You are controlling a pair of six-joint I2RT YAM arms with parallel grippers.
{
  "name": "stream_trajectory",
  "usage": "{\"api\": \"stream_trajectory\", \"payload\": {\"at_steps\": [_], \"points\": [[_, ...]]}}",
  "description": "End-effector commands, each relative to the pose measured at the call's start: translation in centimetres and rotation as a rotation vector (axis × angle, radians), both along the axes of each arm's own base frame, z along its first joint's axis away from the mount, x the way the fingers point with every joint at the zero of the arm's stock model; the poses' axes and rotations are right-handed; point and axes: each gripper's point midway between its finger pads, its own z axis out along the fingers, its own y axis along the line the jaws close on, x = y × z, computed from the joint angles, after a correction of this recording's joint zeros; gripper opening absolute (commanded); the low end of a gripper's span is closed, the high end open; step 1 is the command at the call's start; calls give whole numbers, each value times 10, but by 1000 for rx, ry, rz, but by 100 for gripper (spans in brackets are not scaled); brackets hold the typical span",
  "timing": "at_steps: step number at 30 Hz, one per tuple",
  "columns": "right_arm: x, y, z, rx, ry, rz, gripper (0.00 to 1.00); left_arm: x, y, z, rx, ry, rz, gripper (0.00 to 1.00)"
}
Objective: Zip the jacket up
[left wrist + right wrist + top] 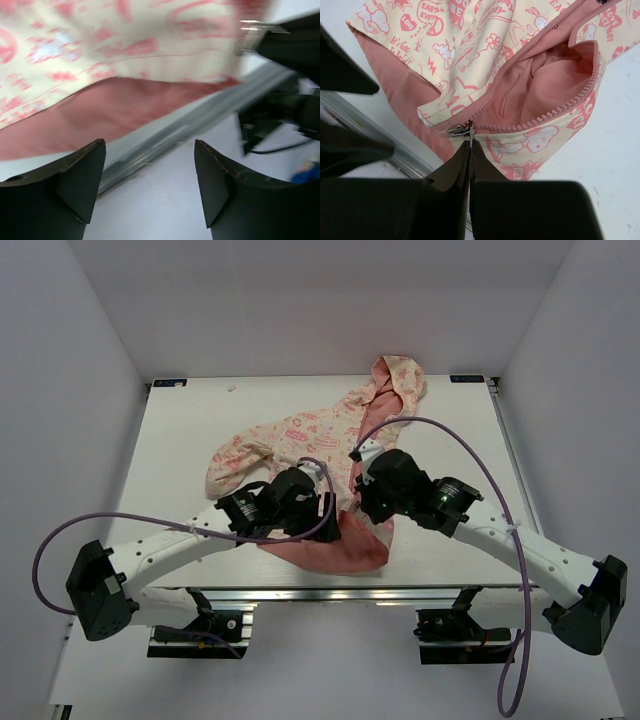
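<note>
Our right tool (pixel 470 146) pinches the zipper pull (pixel 460 131) at the hem of the jacket (pixel 445 50); our left tool (pixel 149 165) gapes empty. We reckon the zipping is barely started.

arms (pixel 175 545): white shells, black joints | cables (pixel 430 420): purple | left claw (pixel 150 172): black

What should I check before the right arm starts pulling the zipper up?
1. Right gripper jaws shut on the zipper pull: ok.
2. Left gripper anchoring the jacket hem: not ok, jaws open and empty.
3. Both tooth rows entering the slider: ok.
4. Rows running straight ahead of it: not ok, they bow apart over the lining.
5. Lining clear of the slider: cannot tell.
</note>
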Motion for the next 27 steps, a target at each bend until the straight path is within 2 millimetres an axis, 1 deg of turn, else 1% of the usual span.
{"api": "stream_trajectory", "payload": {"at_steps": [1,2,3,4,5,6,7,8,9,10,11,13,17,19,20,21,22,25,27], "points": [[8,5,20,71,5,-33,0,-11,-25,58,-254,-56,-82,80],[10,5,22,80,6,-45,0,-21,-31,64,-316,-35,-127,80],[11,6,23,89,8,-57,0,-30,-30,53,-345,13,-127,80],[14,9,26,114,5,-67,0,-31,-39,72,-454,-20,-146,81],[13,11,27,125,9,-63,0,-41,-43,75,-517,29,-164,86],[12,14,28,138,14,-52,0,-46,-41,57,-524,64,-161,97],[12,16,29,151,13,-52,0,-43,-46,65,-582,43,-157,98],[11,16,29,157,15,-48,0,-41,-48,66,-605,46,-140,98],[9,16,26,156,23,-47,0,-37,-49,62,-609,40,-119,98],[8,16,28,172,17,-47,0,-34,-52,69,-637,17,-116,98],[7,17,27,178,19,-45,0,-30,-55,70,-648,11,-110,98],[4,17,28,194,25,-39,0,-20,-59,77,-681,-35,-88,98],[2,17,30,215,26,-42,0,5,-62,81,-697,-104,17,98],[2,15,27,209,28,-48,0,20,-60,84,-693,-145,84,96],[2,15,27,207,30,-50,0,23,-59,85,-687,-155,100,95],[1,15,26,206,32,-49,0,26,-58,84,-679,-162,118,91],[1,15,25,206,33,-51,0,35,-55,85,-674,-191,159,89],[2,14,24,204,35,-55,0,46,-50,87,-660,-223,217,82],[2,14,24,206,35,-57,0,49,-47,85,-658,-228,237,78]]}}
